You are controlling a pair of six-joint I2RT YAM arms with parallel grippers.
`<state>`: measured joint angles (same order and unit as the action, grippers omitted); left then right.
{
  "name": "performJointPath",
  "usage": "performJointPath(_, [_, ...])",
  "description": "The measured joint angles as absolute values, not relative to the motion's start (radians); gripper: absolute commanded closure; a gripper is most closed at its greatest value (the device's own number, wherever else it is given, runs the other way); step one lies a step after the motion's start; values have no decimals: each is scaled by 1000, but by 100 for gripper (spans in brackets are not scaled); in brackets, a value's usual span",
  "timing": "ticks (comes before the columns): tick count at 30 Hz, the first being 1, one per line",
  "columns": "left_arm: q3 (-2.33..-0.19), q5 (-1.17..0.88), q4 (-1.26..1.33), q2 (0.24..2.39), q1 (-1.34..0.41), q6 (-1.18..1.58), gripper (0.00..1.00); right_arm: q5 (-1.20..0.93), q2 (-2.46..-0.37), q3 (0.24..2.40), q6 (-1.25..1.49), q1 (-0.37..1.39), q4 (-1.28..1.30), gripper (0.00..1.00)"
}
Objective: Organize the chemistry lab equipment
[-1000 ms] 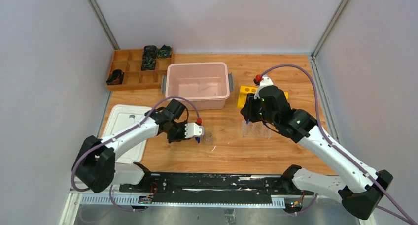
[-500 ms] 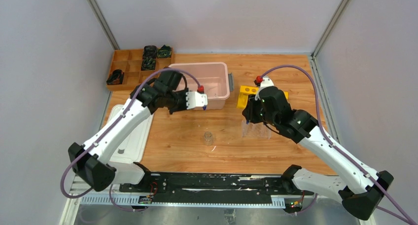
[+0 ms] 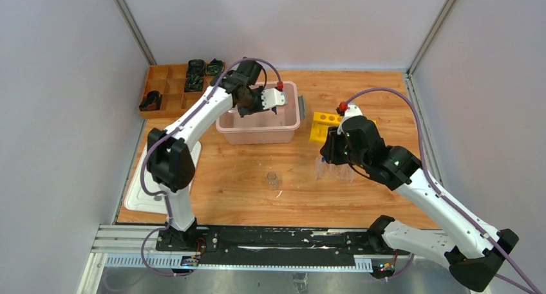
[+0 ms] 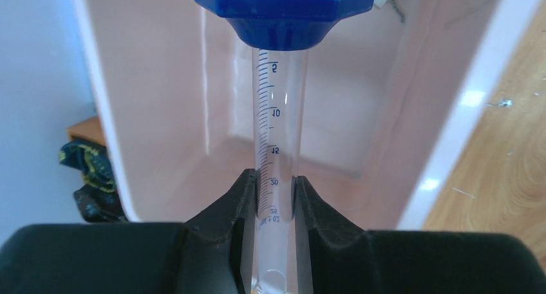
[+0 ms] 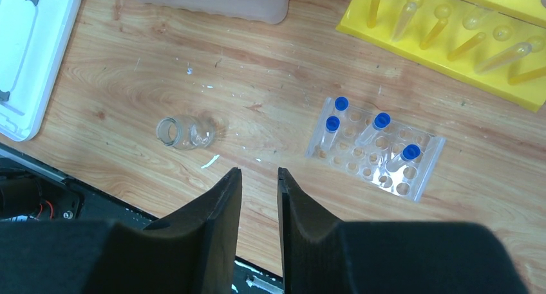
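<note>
My left gripper hangs over the pink bin. In the left wrist view it is shut on a clear graduated cylinder whose blue hexagonal base points away from me, with the bin's inner wall behind it. My right gripper hovers above the table just left of the clear tube rack. In the right wrist view it is empty, its jaws a narrow gap apart. The rack holds several blue-capped clear tubes. A small clear jar stands upright.
A yellow tube rack stands right of the bin and shows in the right wrist view. A white lid lies at the left. A wooden compartment tray with dark items sits at the back left. The jar stands mid-table.
My left arm has swung up and back from beside the jar to over the pink bin, carrying the cylinder. My right arm has barely shifted.
</note>
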<state>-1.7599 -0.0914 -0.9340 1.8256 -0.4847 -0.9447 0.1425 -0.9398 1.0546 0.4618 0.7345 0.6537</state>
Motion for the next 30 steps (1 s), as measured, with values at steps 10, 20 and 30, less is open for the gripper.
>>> performJointPath(10, [-1660,-45,-832,1937,-485,-958,100,134,-965,1055,468,735,659,62])
performJointPath(20, [-1562,-83,-776,1919,-485,-919,70,118,-1002,1037,500,769,631,58])
performJointPath(30, [-1537,-100,-744,1908,-485,-893,31,119,-1105,1022,539,897,567,57])
